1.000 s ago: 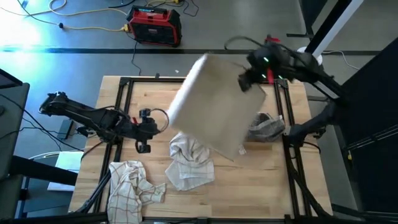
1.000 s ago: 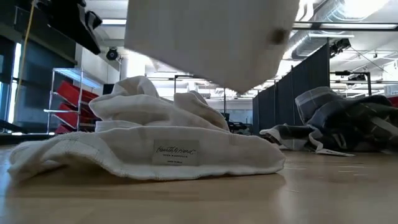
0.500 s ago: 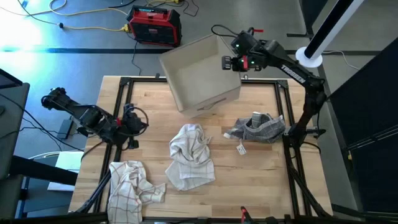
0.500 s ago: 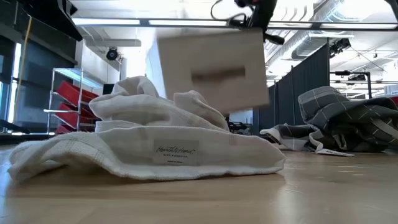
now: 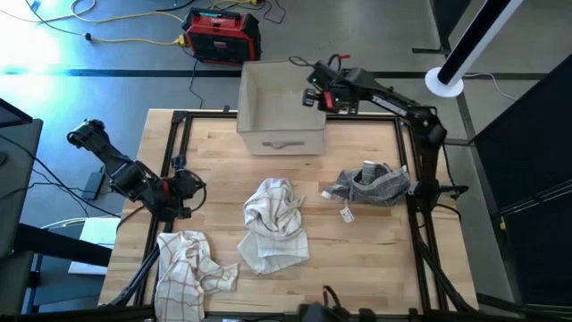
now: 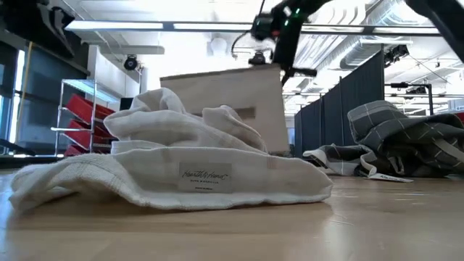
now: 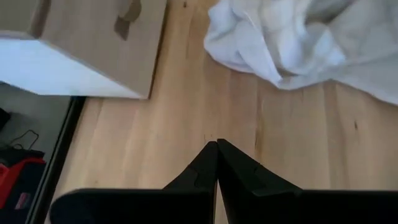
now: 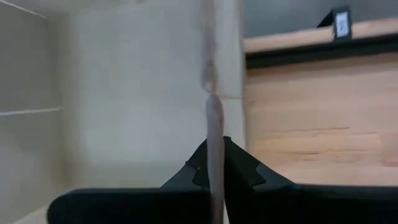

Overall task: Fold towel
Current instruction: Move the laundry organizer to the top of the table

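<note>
A crumpled white towel [image 5: 275,224] [image 6: 174,167] lies in the middle of the table. An open beige fabric box [image 5: 281,107] [image 6: 239,109] stands upright at the table's far edge; the towel hides its bottom in the low view. My right gripper [image 5: 315,94] [image 8: 214,155] is shut on the box's right wall. My left gripper [image 5: 183,192] [image 7: 216,149] is shut on nothing, low over the bare wood at the table's left, left of the white towel. My right gripper pinches the top rim of the box's right wall [image 8: 213,118], with one finger inside the box and one outside. The fingers come from above, slanting in from the table's right. The box sits upright, open side up.
A white towel with red checks [image 5: 188,268] lies bunched at the near left corner. A grey plaid towel [image 5: 375,183] [image 6: 399,145] lies at the right edge, a tag beside it. Bare wood shows between the towels and the box.
My right gripper has carried the box from high over the table's middle toward the far edge and down. The box has turned from tipped to upright. My left gripper has drawn back toward the table's left edge, still shut.
</note>
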Available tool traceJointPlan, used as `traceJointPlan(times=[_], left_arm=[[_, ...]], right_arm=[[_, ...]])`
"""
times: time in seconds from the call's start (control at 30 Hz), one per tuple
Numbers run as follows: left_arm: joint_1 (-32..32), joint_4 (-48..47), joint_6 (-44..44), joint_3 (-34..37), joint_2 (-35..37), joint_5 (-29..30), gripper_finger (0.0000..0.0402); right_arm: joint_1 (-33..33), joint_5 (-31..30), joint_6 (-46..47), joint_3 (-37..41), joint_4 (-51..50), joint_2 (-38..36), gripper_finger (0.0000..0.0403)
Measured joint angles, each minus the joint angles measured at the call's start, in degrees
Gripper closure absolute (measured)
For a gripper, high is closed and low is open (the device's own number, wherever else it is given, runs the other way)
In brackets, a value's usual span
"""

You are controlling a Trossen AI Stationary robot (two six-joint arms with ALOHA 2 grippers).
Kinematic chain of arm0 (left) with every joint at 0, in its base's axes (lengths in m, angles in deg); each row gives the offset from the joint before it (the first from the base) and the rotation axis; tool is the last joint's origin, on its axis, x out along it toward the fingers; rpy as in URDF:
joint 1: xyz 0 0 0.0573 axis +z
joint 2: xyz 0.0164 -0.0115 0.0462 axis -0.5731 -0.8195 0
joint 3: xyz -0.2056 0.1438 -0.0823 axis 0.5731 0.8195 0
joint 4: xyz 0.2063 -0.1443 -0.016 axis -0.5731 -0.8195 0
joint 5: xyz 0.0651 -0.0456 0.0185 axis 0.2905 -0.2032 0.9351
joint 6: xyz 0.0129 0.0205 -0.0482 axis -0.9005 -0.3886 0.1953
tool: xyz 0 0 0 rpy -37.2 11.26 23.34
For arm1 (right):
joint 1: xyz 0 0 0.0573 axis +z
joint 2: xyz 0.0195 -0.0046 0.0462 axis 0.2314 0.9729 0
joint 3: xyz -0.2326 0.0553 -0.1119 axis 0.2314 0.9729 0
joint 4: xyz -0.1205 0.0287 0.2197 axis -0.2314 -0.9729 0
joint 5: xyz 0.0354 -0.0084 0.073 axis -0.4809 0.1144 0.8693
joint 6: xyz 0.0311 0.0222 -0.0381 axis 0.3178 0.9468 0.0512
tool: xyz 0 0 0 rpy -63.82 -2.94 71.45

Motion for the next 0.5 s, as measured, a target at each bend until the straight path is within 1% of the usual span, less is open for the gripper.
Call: traceJointPlan(times=[0.2, 0.33, 0.5], left_arm=[[-1.25, 0.29, -0.08, -0.20, -0.07, 0.00, 0.0402], [-1.43, 0.29, -0.17, -0.20, -0.07, 0.00, 0.0402], [-1.40, 0.29, -0.18, -0.20, -0.07, -0.02, 0.0402]], right_arm=[[-0.26, -0.16, -1.00, -0.10, -0.13, 3.04, 0.0403], [-0.90, -3.93, -1.22, -0.13, -2.99, 3.01, 0.0403], [-1.76, -4.92, -1.80, -0.13, -6.32, 2.68, 0.0403]])
